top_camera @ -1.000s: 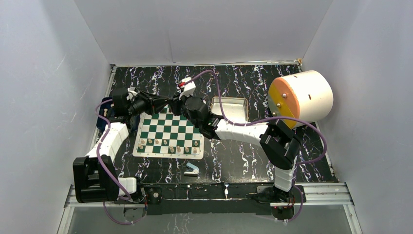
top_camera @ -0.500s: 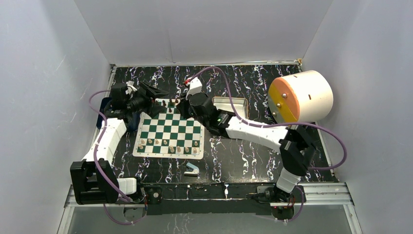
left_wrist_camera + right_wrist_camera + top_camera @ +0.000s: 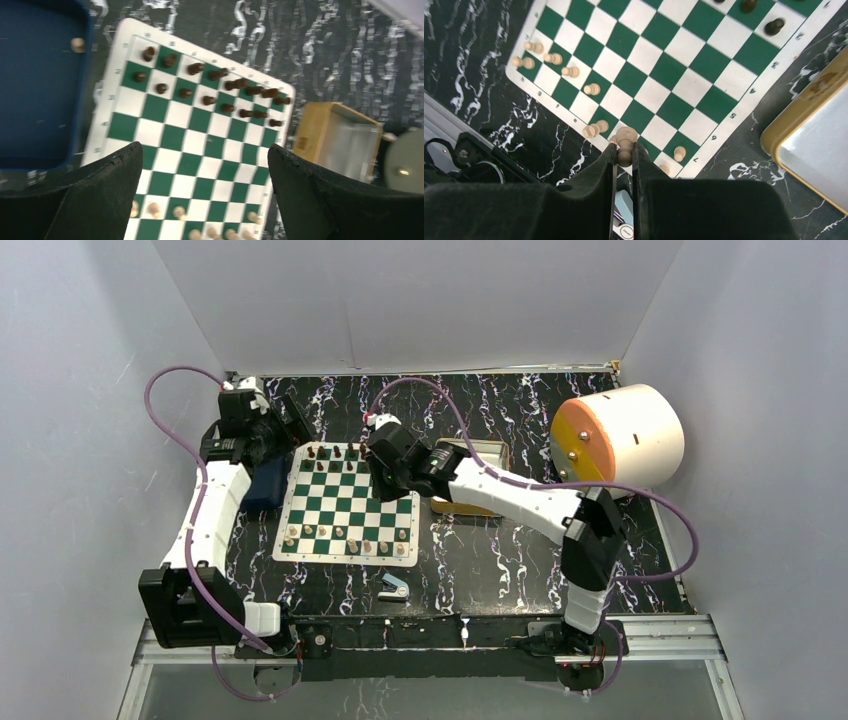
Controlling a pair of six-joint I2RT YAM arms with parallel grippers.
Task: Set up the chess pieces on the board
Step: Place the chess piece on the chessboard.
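The green-and-white board point(image 3: 350, 502) lies mid-table. Dark chess pieces point(image 3: 335, 452) fill its two far rows, shown too in the left wrist view point(image 3: 210, 85). Pale pieces point(image 3: 350, 540) stand along its near edge, and the right wrist view point(image 3: 559, 60) shows them as well. My left gripper point(image 3: 205, 155) hangs open and empty above the board's far left corner point(image 3: 292, 422). My right gripper point(image 3: 624, 147) is shut on a pale piece point(image 3: 626, 136), held above the board's right side point(image 3: 385, 475).
A dark blue tray point(image 3: 265, 485) lies left of the board, one pale piece point(image 3: 77, 45) inside. A silver tin point(image 3: 485, 455) sits to the right, part hidden by my right arm. A blue-and-white stapler-like object point(image 3: 394, 587) lies near the front. A white cylinder point(image 3: 625, 440) stands far right.
My left gripper has opened and drawn back left from the board's far rows. The right arm has swung over the board's right side, still shut on its pale piece.
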